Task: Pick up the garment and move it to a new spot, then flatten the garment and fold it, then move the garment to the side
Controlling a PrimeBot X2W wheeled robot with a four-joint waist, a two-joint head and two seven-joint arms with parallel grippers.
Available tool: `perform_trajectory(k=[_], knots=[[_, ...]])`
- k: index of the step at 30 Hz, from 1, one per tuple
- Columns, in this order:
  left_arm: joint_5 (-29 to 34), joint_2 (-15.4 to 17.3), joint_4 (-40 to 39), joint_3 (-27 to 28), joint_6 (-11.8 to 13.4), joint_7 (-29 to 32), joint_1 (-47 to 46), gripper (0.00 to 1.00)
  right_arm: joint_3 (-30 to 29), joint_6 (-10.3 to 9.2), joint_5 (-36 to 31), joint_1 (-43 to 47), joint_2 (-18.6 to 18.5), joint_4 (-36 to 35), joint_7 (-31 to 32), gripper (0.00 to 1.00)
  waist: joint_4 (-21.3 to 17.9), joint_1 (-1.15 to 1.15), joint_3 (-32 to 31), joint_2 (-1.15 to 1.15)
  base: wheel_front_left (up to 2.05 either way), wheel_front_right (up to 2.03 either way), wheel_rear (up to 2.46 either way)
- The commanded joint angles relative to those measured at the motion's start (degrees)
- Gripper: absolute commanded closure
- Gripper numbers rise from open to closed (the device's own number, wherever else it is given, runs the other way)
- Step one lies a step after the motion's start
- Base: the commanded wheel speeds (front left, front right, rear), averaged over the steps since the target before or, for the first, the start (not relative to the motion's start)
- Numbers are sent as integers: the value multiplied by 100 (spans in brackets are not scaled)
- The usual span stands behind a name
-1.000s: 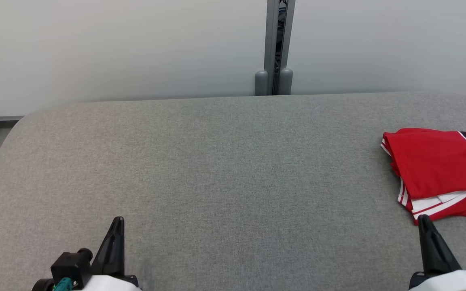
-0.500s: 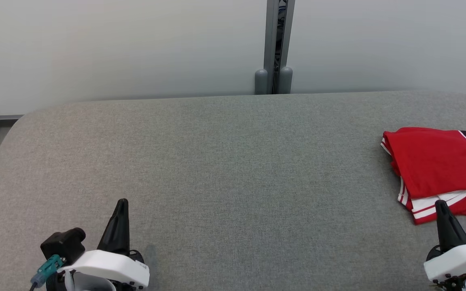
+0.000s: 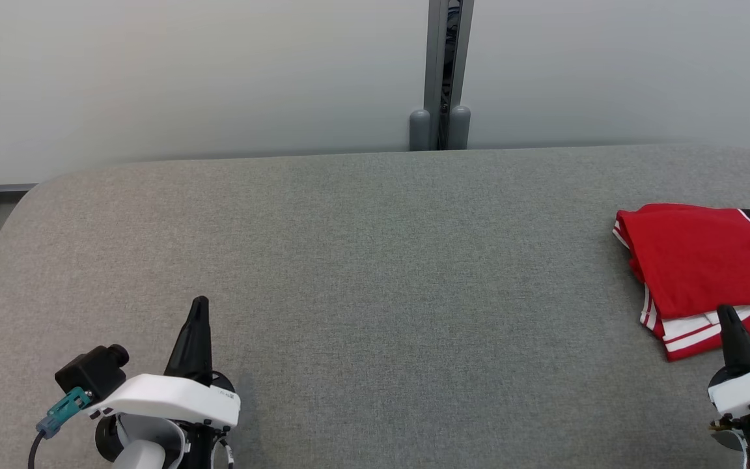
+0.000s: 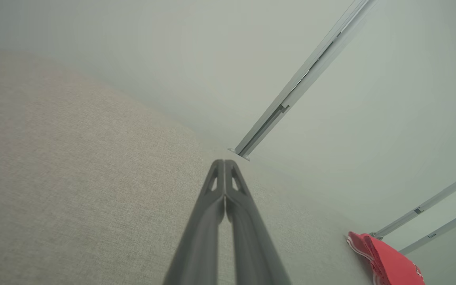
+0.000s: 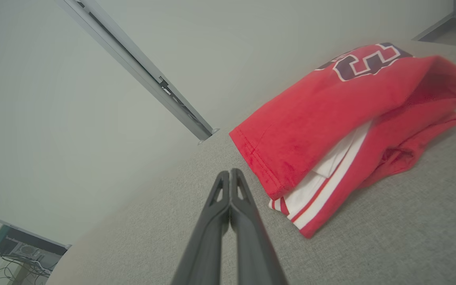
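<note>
You eased the closed, empty left gripper (image 3: 198,303) and right gripper (image 3: 728,311) forward, the right drawing up to the garment (image 3: 694,260), which lay folded at the table's (image 3: 375,260) 3 o'clock side.

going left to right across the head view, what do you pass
left tool → grey metal post on the back wall → red jersey at the table's right end
</note>
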Motion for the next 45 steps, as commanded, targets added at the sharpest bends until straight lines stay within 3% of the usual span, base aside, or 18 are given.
perform_trajectory(k=[1, 45], knots=[[-197, 16, 0, 14, -49, -40, -243, 100, -69, 1, 188, -226, -95, 38, 61, 100, -1, 0, 2, 0, 0, 0, 0], [-3087, -298, 966, -130, -545, -127, -1372, 100, -703, 2, 2932, -1612, -466, 1589, 1010, 100, -21, 0, 68, 0, 0, 0, 0]])
